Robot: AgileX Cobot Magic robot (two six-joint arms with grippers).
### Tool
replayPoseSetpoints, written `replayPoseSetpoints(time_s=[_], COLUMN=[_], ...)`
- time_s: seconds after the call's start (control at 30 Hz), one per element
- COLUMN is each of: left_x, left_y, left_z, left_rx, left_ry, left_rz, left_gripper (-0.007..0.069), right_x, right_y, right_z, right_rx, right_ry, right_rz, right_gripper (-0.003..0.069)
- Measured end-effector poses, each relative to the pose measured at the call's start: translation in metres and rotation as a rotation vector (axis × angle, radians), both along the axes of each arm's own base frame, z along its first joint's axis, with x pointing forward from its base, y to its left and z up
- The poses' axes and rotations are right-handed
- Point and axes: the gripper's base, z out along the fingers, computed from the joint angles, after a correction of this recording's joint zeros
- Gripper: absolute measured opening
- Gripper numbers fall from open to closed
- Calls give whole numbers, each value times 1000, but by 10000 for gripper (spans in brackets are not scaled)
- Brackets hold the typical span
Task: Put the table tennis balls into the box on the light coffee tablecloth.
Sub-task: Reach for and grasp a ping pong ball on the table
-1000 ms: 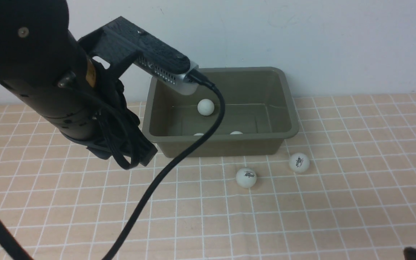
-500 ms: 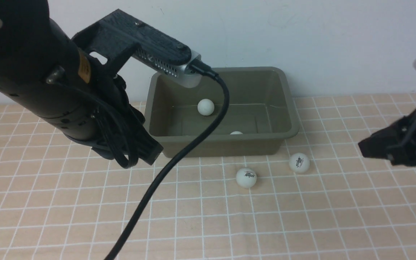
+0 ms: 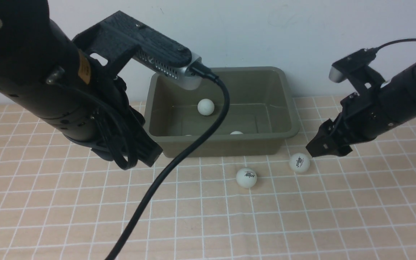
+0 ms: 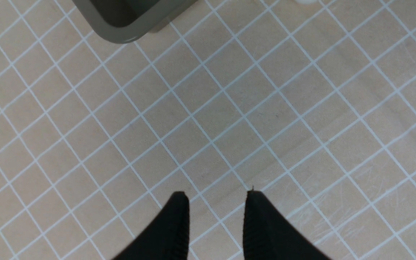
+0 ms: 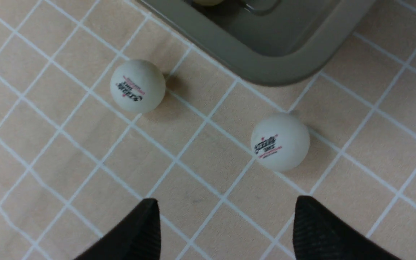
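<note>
The olive-grey box (image 3: 291, 108) stands at the back on the light coffee tablecloth (image 3: 302, 216). One white ball (image 3: 206, 107) lies inside it, and slivers of two more (image 3: 236, 133) (image 3: 188, 135) show behind the near wall. Two logo balls lie on the cloth in front: one (image 3: 246, 177) in the middle and one (image 3: 299, 162) to its right. My right gripper (image 3: 320, 150) is open and empty just right of and above that right ball; in the right wrist view (image 5: 226, 204) the ball (image 5: 279, 142) lies just ahead of the fingertips, the other ball (image 5: 137, 86) farther off. My left gripper (image 4: 216, 195) is narrowly open and empty over bare cloth.
My left arm, its wrist camera and a thick black cable (image 3: 179, 159) hang in front of the box's left end. The box corner shows in the left wrist view (image 4: 121, 34) and the right wrist view (image 5: 265, 68). A white wall (image 3: 302, 36) stands right behind the box.
My right arm has come in from the lower right edge and reached toward the right-hand ball. My left arm shifted slightly. A ball sliver in the box moved left.
</note>
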Motion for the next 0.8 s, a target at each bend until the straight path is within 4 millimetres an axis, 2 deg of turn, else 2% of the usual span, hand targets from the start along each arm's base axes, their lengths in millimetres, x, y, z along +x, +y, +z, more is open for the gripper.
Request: replayPoseSetpoints(time_s=[0.27, 0.8], left_x=[0, 0], left_y=[0, 0], left_z=[0, 0], left_rx=[-1, -2], left_ry=[2, 2], left_rz=[1, 1], left_gripper=[162, 162], right_x=[23, 42], right_y=[0, 7], right_z=[-35, -90], right_rx=[-42, 1], right_ry=[-23, 18], right_rz=[-39, -42], right_gripper=[455, 455])
